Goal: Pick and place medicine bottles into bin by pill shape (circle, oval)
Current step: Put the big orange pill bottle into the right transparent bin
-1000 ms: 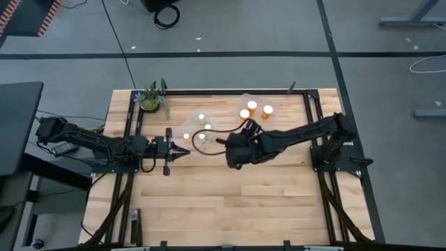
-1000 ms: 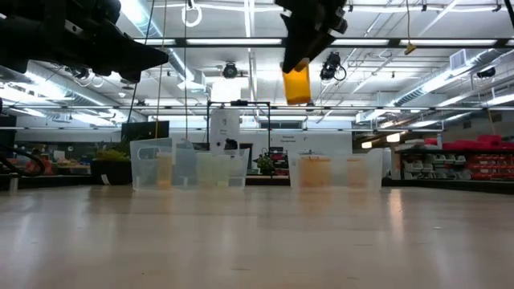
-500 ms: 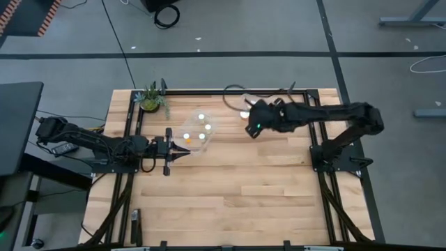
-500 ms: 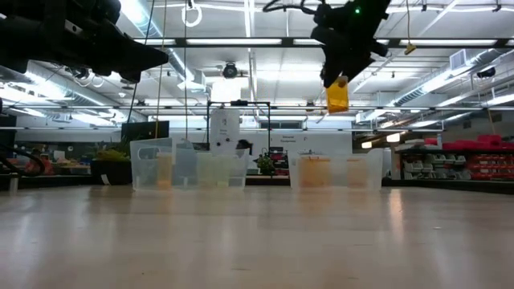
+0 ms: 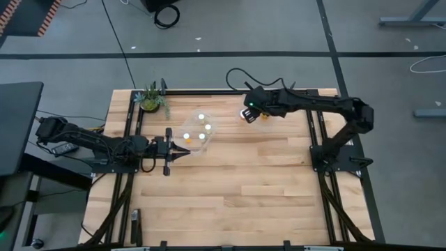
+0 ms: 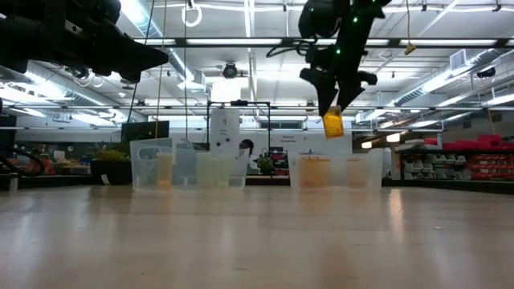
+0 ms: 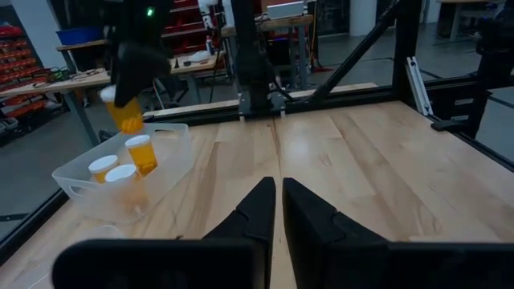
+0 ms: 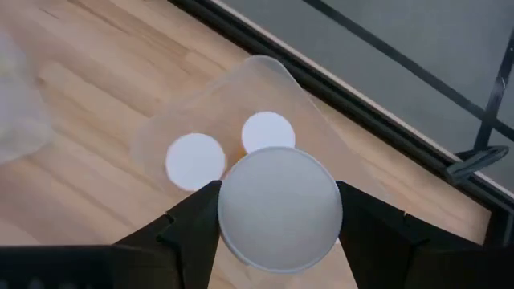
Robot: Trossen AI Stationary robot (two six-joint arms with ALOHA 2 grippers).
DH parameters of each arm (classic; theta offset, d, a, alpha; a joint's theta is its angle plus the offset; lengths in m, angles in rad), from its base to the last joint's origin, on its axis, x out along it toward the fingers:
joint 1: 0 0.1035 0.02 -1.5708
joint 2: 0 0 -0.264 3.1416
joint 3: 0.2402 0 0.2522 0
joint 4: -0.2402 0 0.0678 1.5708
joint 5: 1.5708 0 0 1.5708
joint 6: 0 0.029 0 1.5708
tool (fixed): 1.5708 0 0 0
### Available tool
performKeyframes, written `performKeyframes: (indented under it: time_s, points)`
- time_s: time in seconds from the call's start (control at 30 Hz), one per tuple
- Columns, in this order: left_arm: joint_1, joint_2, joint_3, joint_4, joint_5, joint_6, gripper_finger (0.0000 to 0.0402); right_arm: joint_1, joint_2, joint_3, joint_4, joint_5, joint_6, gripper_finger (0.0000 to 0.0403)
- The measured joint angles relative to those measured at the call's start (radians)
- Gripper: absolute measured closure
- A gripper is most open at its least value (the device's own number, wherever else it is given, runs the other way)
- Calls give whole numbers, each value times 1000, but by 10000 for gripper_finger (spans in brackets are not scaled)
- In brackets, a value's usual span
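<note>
Right gripper (image 5: pixel 248 113): clamped on a medicine bottle (image 6: pixel 332 123), white cap (image 8: pixel 278 205) between both fingers, amber body hanging below; held in the air above the right bin (image 6: pixel 336 171).
Right bin: clear plastic, near the table's far edge; holds three white-capped bottles (image 8: pixel 195 160), two of them seen from the right wrist view directly under the held one.
Left bin (image 5: pixel 196 132): clear, near the table's middle-left; holds capped bottles (image 5: pixel 201 117).
Left gripper (image 5: pixel 182 155): fingers pressed together, holding nothing; hovers just beside the left bin.
Potted plant (image 5: pixel 151 97): at the table's far left corner.
</note>
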Motion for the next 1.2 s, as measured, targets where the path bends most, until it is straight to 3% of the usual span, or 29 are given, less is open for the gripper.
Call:
performKeyframes:
  time_s: [0.47,0.9,1.2]
  points:
    - [0,0,0,0,0,0,372,-42,83,-16,46,-68,2,171]
    - [0,0,0,0,0,0,361,-82,63,-263,304,-99,83,171]
    - [0,0,0,0,0,0,371,-87,63,-338,389,-91,111,171]
